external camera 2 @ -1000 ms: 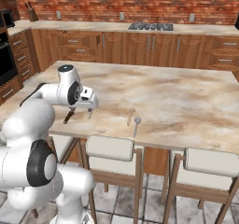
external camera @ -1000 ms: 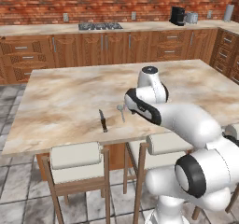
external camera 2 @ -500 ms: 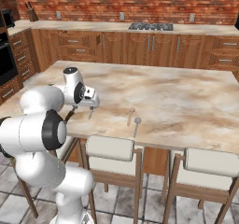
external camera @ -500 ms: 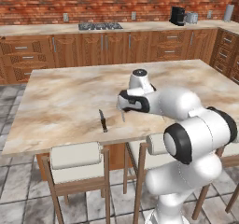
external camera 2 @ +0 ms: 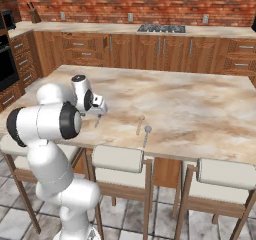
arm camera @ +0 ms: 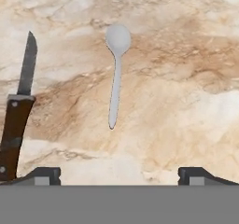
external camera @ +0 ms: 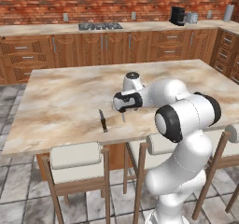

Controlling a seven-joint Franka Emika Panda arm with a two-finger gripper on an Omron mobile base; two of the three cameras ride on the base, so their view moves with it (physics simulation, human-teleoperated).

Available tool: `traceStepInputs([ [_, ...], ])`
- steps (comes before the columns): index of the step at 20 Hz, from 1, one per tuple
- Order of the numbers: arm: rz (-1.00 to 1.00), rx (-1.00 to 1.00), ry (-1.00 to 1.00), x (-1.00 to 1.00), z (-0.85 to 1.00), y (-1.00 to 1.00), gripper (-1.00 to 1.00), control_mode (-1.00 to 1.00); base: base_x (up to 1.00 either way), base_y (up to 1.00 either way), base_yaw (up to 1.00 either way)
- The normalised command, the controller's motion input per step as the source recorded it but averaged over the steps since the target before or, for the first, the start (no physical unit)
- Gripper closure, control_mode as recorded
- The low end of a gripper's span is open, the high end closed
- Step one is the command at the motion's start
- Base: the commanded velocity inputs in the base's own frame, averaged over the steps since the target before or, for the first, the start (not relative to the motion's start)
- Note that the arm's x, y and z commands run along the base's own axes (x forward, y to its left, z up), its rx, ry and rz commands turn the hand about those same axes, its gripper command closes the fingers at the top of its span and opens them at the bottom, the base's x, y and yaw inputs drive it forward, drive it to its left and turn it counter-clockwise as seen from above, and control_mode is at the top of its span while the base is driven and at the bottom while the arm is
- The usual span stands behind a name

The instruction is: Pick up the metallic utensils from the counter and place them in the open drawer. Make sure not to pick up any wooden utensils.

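While our gripper [arm camera: 119,174] hovers wide and empty over the surface [arm camera: 186,78], we judge the spoon [arm camera: 115,73] next: descend, straddle its handle.

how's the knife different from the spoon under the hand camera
The knife has a dark handle and a pointed grey blade; the spoon is pale silver all over with a round bowl. The knife looks broader and runs off the left edge of the hand view; the spoon is slimmer and shows whole. The knife leans slightly; the spoon lies nearly straight. Both lie flat on the marbled counter, apart from each other, untouched.
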Motion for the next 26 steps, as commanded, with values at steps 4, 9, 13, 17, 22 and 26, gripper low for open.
traceStepInputs([
  [4,0.0,0.0,0.0,0.34,-0.29,0.0,-1.0,-1.0,0.0,0.0,0.0],
  [9,0.0,0.0,0.0,0.29,-0.37,0.01,-1.0,-1.0,0.0,0.0,0.0],
  [13,0.0,0.0,0.0,0.47,-0.35,0.13,-1.0,-1.0,0.0,0.0,0.0],
  [17,0.0,0.0,0.0,0.48,-0.23,0.1,-1.0,-1.0,0.0,0.0,0.0],
  [22,0.0,0.0,0.0,0.45,-0.19,0.0,-1.0,-1.0,0.0,0.0,0.0],
  [26,0.0,0.0,0.0,0.41,-0.11,0.0,-1.0,-1.0,0.0,0.0,0.0],
])
